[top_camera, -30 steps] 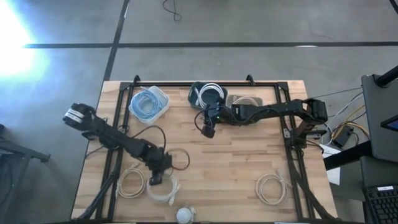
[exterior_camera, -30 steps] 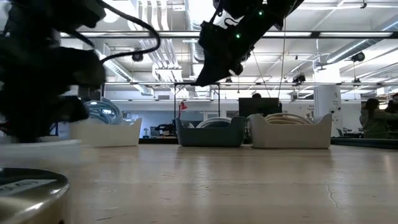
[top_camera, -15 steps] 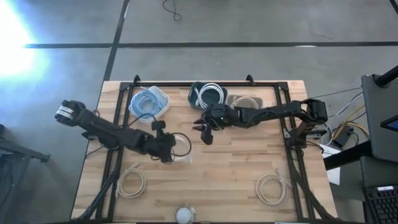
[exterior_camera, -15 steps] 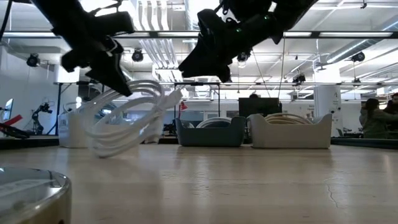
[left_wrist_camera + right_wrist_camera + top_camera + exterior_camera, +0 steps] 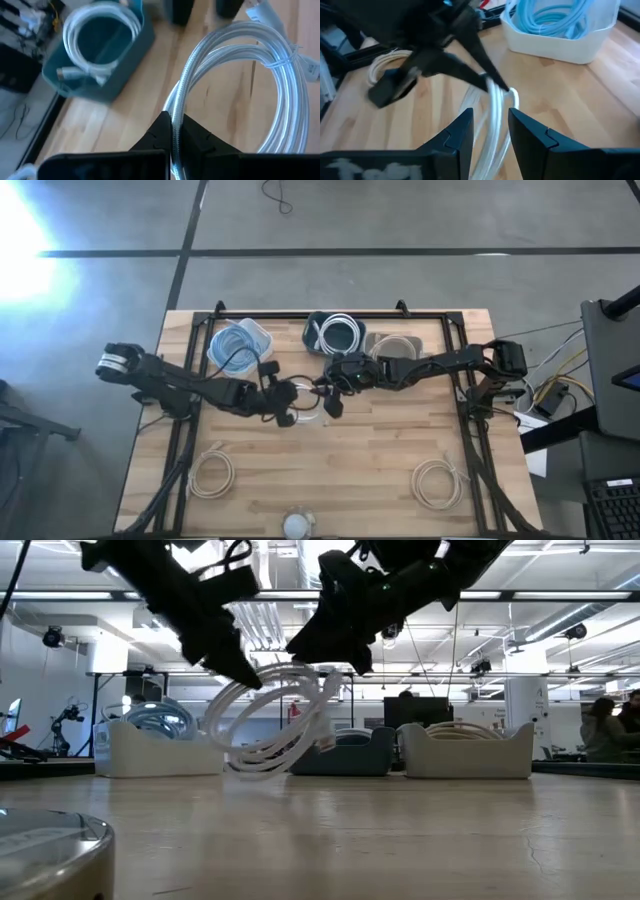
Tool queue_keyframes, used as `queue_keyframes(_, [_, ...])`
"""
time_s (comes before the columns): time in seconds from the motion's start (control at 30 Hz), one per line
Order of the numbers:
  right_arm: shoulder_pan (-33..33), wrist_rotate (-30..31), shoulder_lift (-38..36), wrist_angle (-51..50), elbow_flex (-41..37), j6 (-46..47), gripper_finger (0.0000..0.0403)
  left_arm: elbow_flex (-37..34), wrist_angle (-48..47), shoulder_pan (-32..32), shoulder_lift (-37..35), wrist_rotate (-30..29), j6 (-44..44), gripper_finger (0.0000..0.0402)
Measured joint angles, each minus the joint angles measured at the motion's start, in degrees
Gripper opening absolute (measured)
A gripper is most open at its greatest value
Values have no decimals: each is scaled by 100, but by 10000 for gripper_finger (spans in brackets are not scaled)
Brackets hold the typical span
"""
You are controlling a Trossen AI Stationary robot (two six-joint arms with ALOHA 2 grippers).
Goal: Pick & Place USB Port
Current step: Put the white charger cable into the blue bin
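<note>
High view: left pincer (image 5: 284, 402) clenched on the white cable coil (image 5: 303, 404), holding it aloft so the facing right pincer (image 5: 330, 397), jaws parted, can take it.

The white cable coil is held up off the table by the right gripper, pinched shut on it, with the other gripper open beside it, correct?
Not quite: the left gripper holds the white cable coil; the left wrist view shows its fingers pinching the strand. The right gripper is the open one beside it.
</note>
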Motion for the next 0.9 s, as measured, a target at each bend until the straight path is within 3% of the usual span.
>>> queue_keyframes(0.3, [22,329,0,-311,-2,-9,111,0,639,22,14,-620,544,17])
queue_keyframes(0.67, [20,427,2,-490,-28,-176,119,0,1348,33,14,-695,1005,16])
queue_keyframes(0.9, [20,427,13,-494,-31,-198,75,-65,1418,33,6,-695,1036,17])
